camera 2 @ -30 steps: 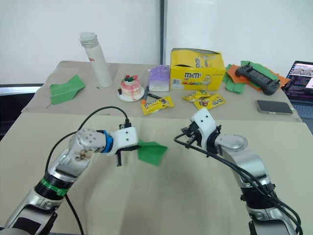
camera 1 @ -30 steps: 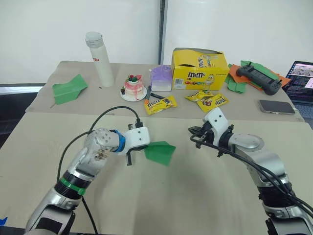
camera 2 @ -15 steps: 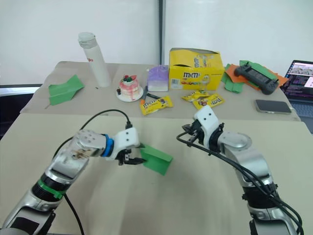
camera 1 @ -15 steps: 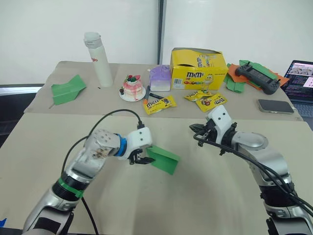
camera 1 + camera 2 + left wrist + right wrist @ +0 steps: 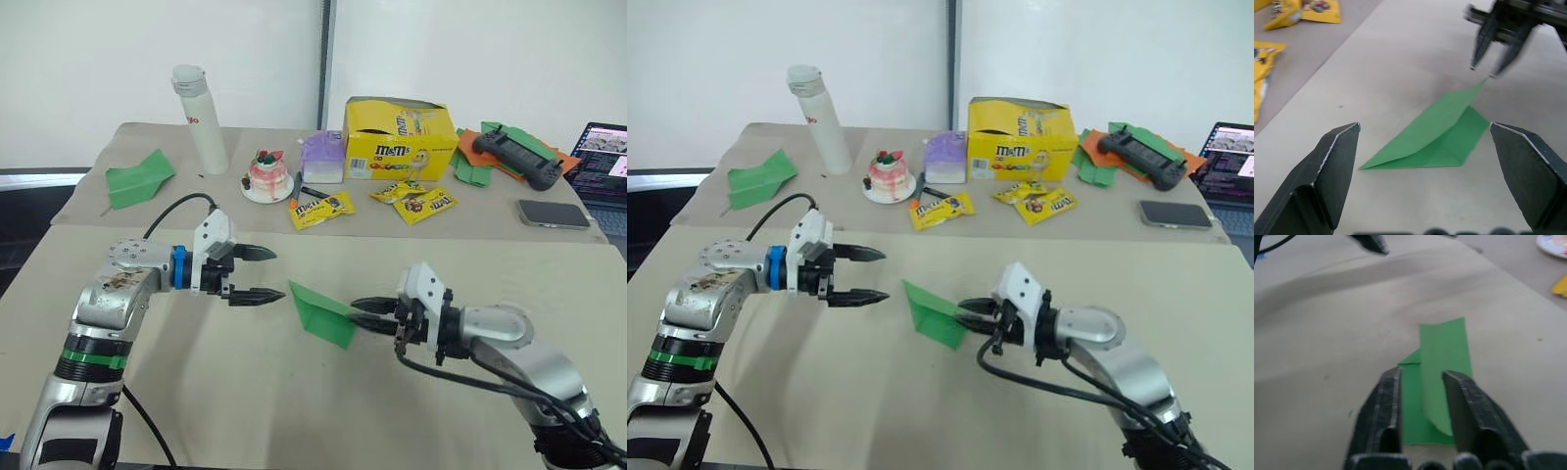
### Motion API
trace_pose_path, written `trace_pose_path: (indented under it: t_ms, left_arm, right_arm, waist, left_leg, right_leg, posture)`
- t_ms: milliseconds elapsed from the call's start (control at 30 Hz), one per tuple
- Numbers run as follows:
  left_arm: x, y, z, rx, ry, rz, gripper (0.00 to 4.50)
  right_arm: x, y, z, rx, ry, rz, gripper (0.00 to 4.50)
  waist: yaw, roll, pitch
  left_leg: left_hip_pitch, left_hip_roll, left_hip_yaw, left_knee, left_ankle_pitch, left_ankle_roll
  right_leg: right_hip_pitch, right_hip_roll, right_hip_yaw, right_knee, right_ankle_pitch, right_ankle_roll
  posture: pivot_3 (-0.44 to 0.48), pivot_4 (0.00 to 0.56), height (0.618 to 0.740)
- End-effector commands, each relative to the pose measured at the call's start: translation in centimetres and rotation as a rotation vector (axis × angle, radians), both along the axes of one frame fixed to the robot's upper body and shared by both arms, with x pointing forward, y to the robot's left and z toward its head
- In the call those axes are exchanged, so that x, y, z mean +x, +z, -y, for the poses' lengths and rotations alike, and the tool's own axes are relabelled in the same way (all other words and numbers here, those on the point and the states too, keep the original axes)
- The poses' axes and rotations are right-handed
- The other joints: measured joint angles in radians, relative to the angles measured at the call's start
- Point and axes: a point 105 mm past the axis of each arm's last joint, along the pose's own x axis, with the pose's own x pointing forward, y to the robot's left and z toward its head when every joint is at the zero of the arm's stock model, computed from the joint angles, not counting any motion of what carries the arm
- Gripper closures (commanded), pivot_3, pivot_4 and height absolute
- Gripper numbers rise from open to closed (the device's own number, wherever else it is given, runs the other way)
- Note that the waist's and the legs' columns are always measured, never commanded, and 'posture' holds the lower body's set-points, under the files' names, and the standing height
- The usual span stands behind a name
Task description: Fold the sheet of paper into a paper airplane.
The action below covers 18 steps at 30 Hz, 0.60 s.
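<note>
A folded wedge of plain bright-green paper [image 5: 324,312] lies on the beige cloth-covered table [image 5: 294,411], midway between the two arms, one flap raised along a crease. The right gripper [image 5: 364,311] reaches in from the right a little above the table; its two black fingers [image 5: 1387,404] stand a little apart, their tips at the paper's near edge with the raised flap between them, and whether they pinch it I cannot tell. The left gripper [image 5: 259,273] hangs to the left of the paper, clear of it, fingers spread wide. At the back of the table lie a second green paper plane [image 5: 138,177] and a yellow M&M's box [image 5: 398,138].
</note>
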Motion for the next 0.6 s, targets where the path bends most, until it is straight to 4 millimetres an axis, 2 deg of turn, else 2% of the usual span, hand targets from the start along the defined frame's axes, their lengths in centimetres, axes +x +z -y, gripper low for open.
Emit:
trace_pose_path:
  t_ms: [33,200,300,467,600]
  left_arm:
    - [0.4,0.7,0.2,-0.021,-0.011,0.033,0.00]
    - [1.7,0.3,0.6,-0.021,-0.007,0.071,0.00]
    - [2.5,0.8,0.9,-0.047,-0.002,0.094,0.87]
    - [2.7,0.4,1.3,-0.030,-0.043,0.102,2.46]
    - [1.9,0.1,1.7,-0.033,-0.124,0.074,3.88]
  right_arm:
    - [-0.2,-0.2,-0.5,-0.061,0.026,0.102,1.90]
    - [0.3,-1.5,-0.6,-0.047,-0.015,0.098,1.90]
    - [0.5,-1.6,-0.5,-0.041,-0.028,0.105,2.74]
    - [0.4,-1.7,-0.7,-0.036,-0.004,0.125,4.42]
    - [-0.2,-1.6,-1.1,-0.045,0.069,0.170,4.50]
  waist:
    - [-0.001,0.000,0.000]
    - [0.003,0.000,0.000]
    - [0.001,0.000,0.000]
    - [-0.001,0.000,0.000]
    - [-0.001,0.000,0.000]
  left_leg:
    - [0.000,0.000,0.000,0.000,0.000,0.000]
    - [0.000,0.000,0.000,0.001,0.000,0.000]
    - [0.000,-0.001,0.000,0.001,0.000,0.000]
    - [0.000,0.000,0.000,0.001,0.000,0.000]
    - [0.000,0.000,0.000,0.001,0.000,0.000]
  right_leg:
    - [0.000,0.000,0.000,0.000,0.000,0.000]
    - [0.000,0.000,0.000,0.000,0.000,0.000]
    - [0.000,0.000,0.000,0.000,0.000,0.000]
    - [0.000,0.000,0.000,0.000,0.000,0.000]
    - [0.000,0.000,0.000,0.000,0.000,0.000]
  posture:
    - [0.000,0.150,0.740]
    - [0.000,0.150,0.740]
    - [0.000,0.150,0.740]
    - [0.000,0.150,0.740]
    - [0.000,0.150,0.740]
